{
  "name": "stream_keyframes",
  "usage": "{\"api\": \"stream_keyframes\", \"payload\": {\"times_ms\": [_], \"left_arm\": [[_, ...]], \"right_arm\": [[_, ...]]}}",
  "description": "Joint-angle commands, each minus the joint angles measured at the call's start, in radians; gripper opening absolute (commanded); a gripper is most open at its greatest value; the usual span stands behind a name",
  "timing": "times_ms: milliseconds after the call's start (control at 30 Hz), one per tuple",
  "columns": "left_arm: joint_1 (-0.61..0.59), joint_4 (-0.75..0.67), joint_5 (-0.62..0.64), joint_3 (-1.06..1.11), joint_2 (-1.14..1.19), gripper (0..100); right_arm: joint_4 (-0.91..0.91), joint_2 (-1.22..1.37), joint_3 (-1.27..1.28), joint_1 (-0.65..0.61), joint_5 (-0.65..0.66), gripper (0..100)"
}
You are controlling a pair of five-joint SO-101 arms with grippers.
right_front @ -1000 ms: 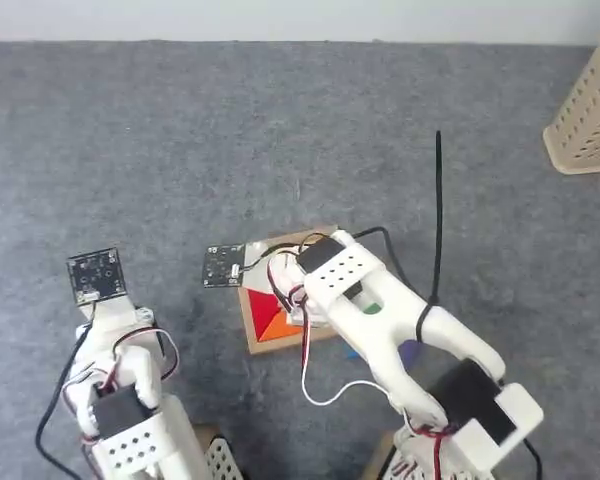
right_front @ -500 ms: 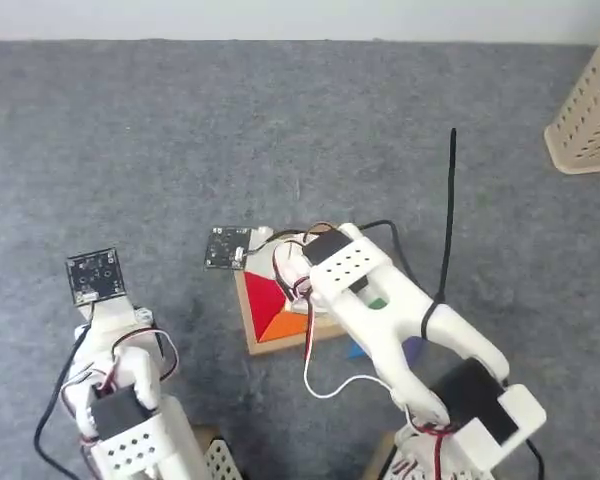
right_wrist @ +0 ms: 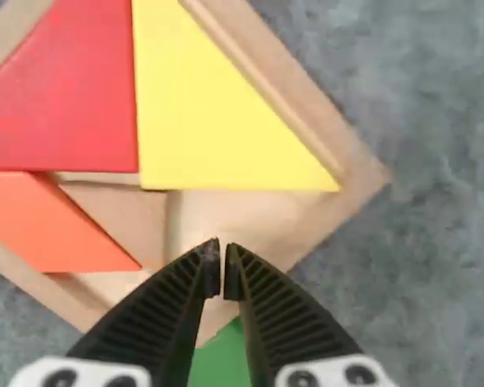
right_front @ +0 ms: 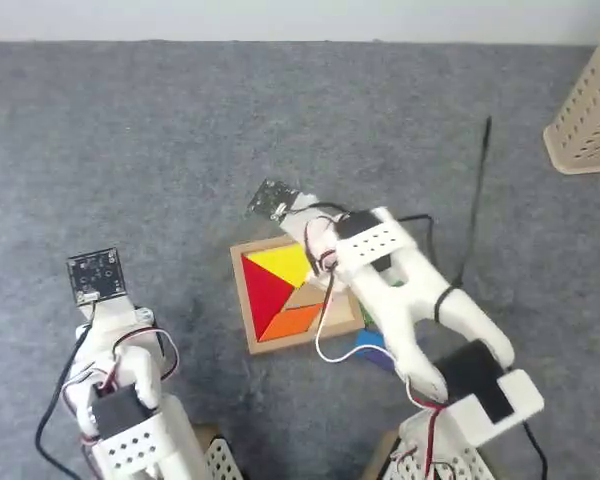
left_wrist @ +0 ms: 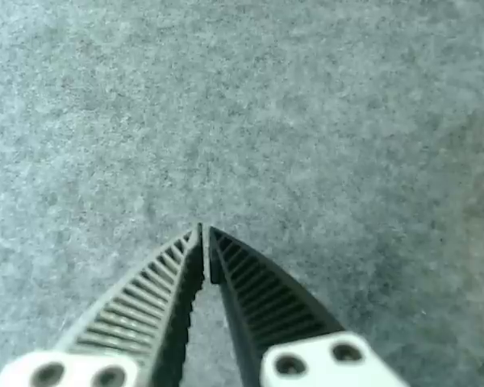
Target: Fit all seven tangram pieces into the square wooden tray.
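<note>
tray (right_front: 242, 303): right side hidden under right arm (right_front: 405, 290) | blue piece (right_front: 368, 343): partly covered by that arm | green piece (right_wrist: 222, 359): mostly behind right gripper (right_wrist: 222, 246), cut by picture edge (shape unclear) | basket (right_front: 590, 110): cut off at high view's corner

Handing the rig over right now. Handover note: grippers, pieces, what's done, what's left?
Left gripper: shut, empty, over the carpet.
Right gripper: shut, empty, above bare floor of the tray.
Done: yellow triangle, red triangle and orange piece lie in the tray.
Left: blue piece lies on the carpet beside the tray. Green piece is at the tray's edge, seating unclear. Part of the tray floor remains unfilled.
</note>
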Motion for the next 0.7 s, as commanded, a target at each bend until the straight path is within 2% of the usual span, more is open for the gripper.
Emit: {"api": "stream_keyframes", "payload": {"times_ms": [0,267,500,667], "left_arm": [[0.003,0.006,0.014,-0.01,-0.008,1],[0.003,0.006,0.014,-0.01,-0.008,1],[0.003,0.006,0.014,-0.01,-0.008,1],[0.003,0.006,0.014,-0.01,-0.008,1]], "right_arm": [[-0.021,0.004,-0.028,-0.039,-0.012,0.7],[-0.056,0.048,-0.026,-0.088,-0.014,0.7],[-0.073,0.047,-0.029,-0.159,-0.071,0.7],[-0.068,0.027,-0.029,-0.143,-0.087,0.7]]}}
